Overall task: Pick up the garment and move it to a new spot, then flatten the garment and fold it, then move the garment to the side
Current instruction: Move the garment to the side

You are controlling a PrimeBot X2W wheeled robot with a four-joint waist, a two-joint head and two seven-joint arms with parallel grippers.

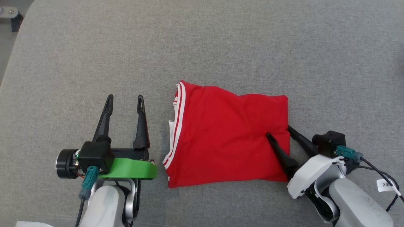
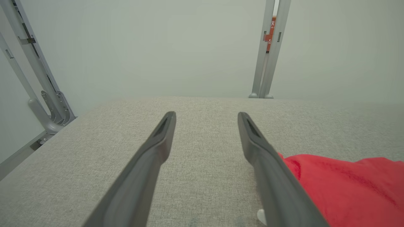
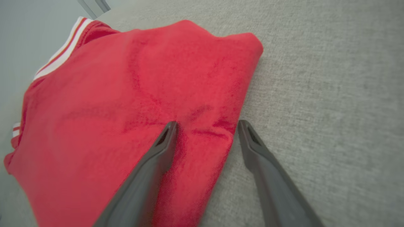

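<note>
We judge the garment point(image 1: 227, 135) folded; moving it aside remains. Right tool point(image 1: 278, 130) gapes astride its 3 o'clock edge, gripping nothing; left tool point(image 1: 125, 97) gapes empty.

Left gripper point(image 1: 125, 96) and right gripper point(image 1: 278, 130), fingers point(image 1: 105, 118) spread.

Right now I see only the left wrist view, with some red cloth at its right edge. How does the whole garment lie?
Observer: The red cloth garment lies folded into a rough rectangle on the grey fabric surface, its white-striped trim facing the left gripper.
Operator: Where is the right gripper?
Observer: The right gripper, open, straddles the garment's opposite edge: one finger over cloth, one over bare surface.
Operator: Does the left gripper touch the cloth?
Observer: No, bare surface separates them.
</note>
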